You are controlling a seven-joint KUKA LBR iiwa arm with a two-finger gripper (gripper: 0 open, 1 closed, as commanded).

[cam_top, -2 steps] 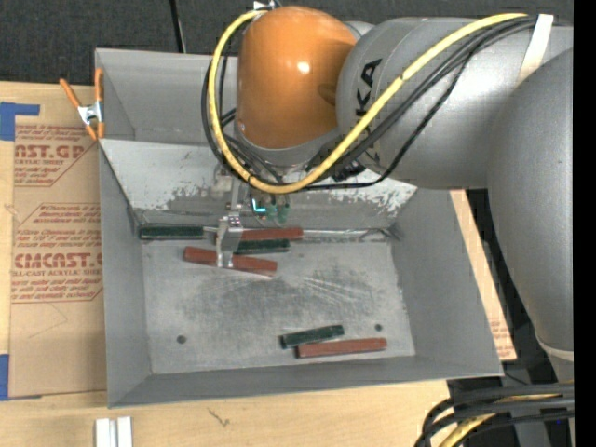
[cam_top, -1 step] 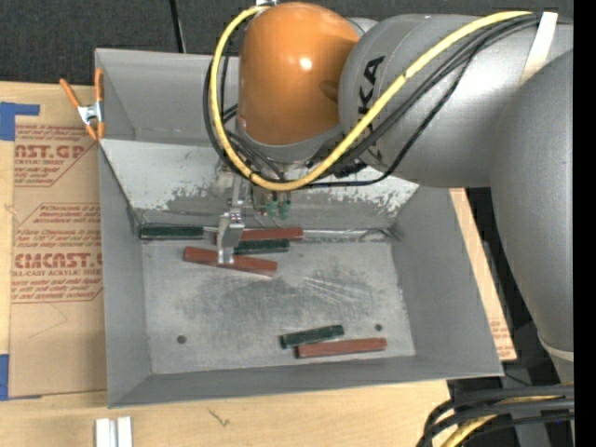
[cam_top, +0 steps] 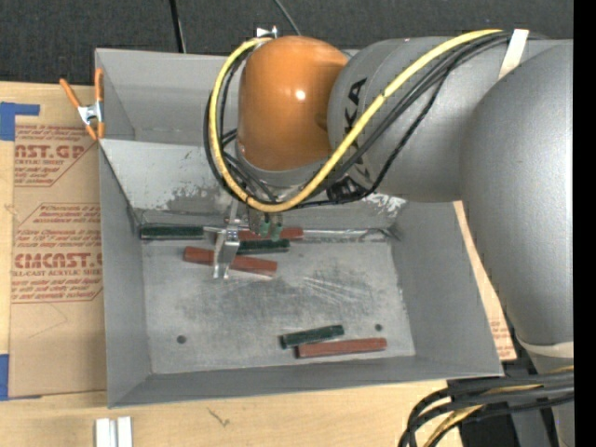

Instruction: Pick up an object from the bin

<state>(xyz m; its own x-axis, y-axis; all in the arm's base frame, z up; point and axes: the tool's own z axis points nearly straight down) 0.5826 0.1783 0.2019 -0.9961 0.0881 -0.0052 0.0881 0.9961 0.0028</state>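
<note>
Just below the orange cover [cam_top: 279,101] we see the pincer [cam_top: 223,263], low over the floor in the back-left part of the bin [cam_top: 123,277]. We cannot tell whether it is spread or pressed together: its silver tip shows as 1 narrow piece and the cover hides what is above it.

Right at that tip lies the red bar [cam_top: 253,266], flat on the floor and a little slanted. It runs across under the pincer and sticks out on both sides, more to the right than to the left. We cannot say whether the tip touches it or hangs just above it, and we do not see it pinched.

Just behind, near the back wall, a short green bar [cam_top: 264,242] lies beside a second red bar [cam_top: 291,235]; both are just right of the pincer. Further left along the same wall lies a long green bar [cam_top: 172,234], apart from the tip.

Well apart, near the front wall, lie a front green bar [cam_top: 313,335] and a front red bar [cam_top: 343,346], side by side and close to touching, the green one behind.

By our count that makes 3 red bars and 3 green bars, 6 things in all, none heaped.

Above everything, the grey arm [cam_top: 466,128] comes in from the right, with yellow cables [cam_top: 220,110] looped around the cover.
</note>
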